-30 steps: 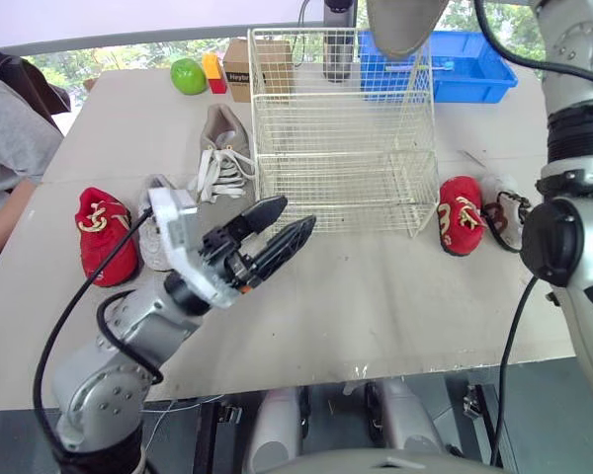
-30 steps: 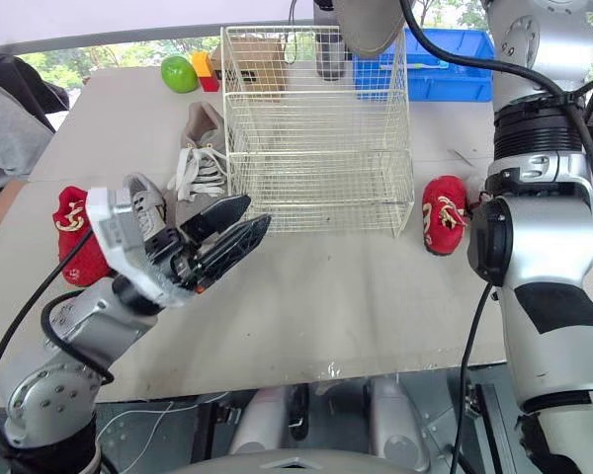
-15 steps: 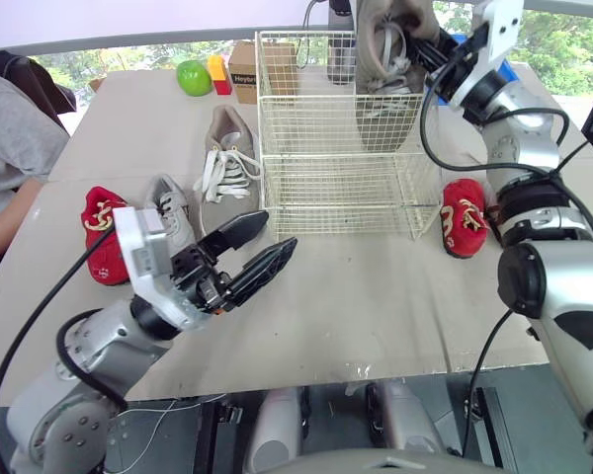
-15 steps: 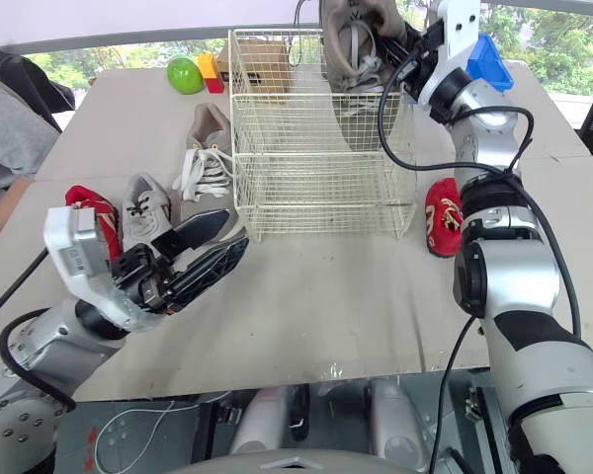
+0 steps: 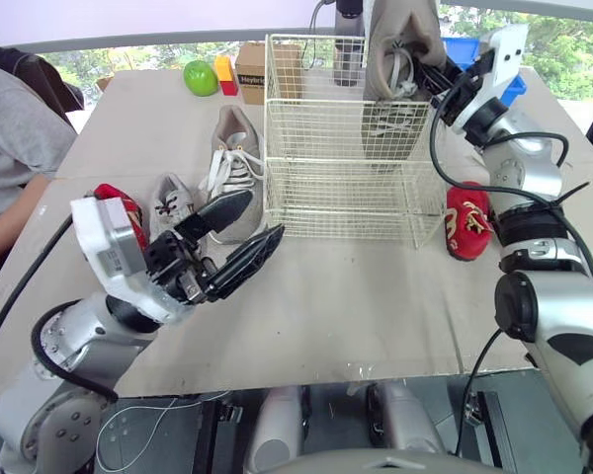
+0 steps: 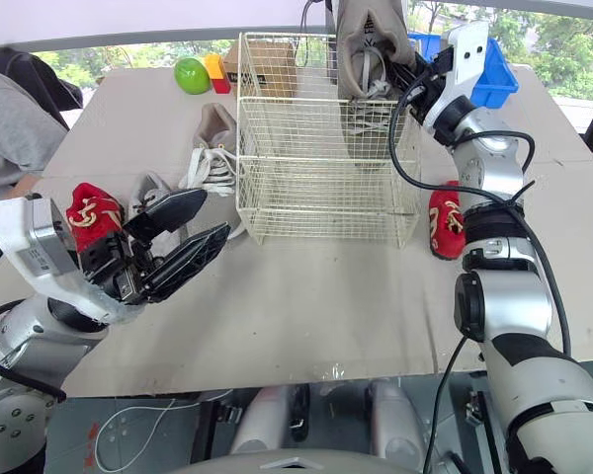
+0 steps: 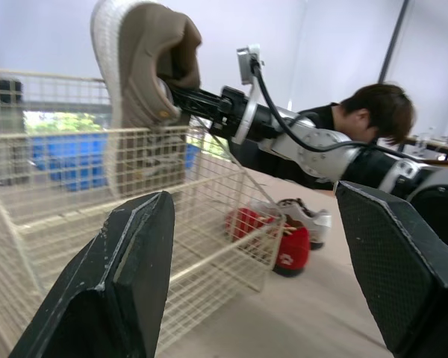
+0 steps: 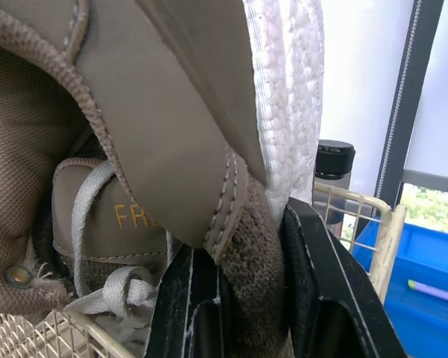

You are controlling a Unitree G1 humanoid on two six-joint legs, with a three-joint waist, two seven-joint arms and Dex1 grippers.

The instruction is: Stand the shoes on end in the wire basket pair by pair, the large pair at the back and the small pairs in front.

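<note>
Upper right, our right gripper [image 8: 250, 253] pinches the tan shoe [image 5: 403, 39] above the wire basket [image 5: 346, 168] rim. Lower left, our left gripper [image 5: 265, 213] gapes wide over bare table [image 5: 376, 296]. In the left wrist view, a person [image 7: 373, 112] sits behind.

Head pair high, wrist cameras low and close.

Both eye views look forward and down over the surface [image 5: 376, 296], slightly offset sideways, sharing the wire basket [image 5: 346, 148]. The left wrist view looks nearly level across the surface at the basket from near; the right wrist view sits tight against the tan shoe [image 8: 172, 112] at the basket's rim, which the left wrist view also takes in.
</note>
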